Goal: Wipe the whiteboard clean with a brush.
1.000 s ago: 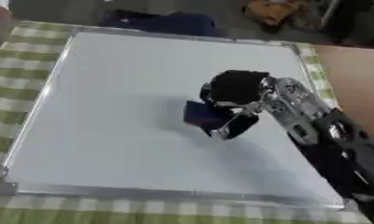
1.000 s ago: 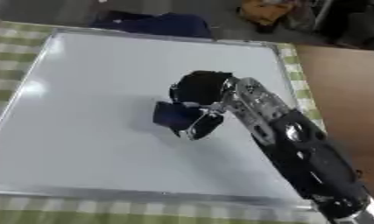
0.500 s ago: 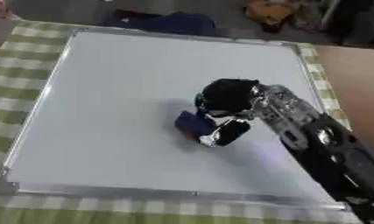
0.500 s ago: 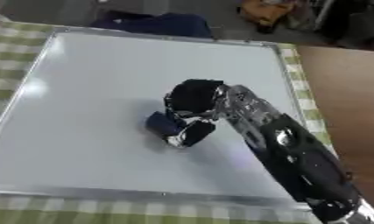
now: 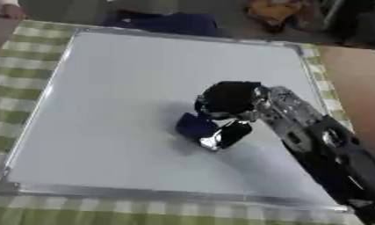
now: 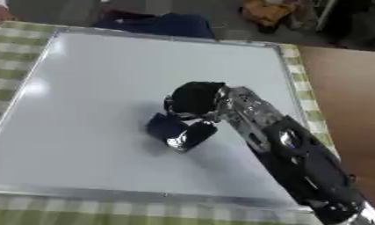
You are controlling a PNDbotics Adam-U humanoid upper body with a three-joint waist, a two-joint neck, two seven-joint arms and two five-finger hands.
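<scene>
The right hand (image 5: pixel 228 99) reaches in from the lower right of the frame, its fingers curled round a dark blue brush (image 5: pixel 196 125) that rests on the whiteboard (image 5: pixel 106 88) a little right of and below the board's middle. The whiteboard fills most of the frame, its surface white with no marks that can be made out, and it lies on a bench covered by a green checked cloth (image 5: pixel 36 211). A dark blue bundle (image 6: pixel 159 24) sits just beyond the board's top edge.
</scene>
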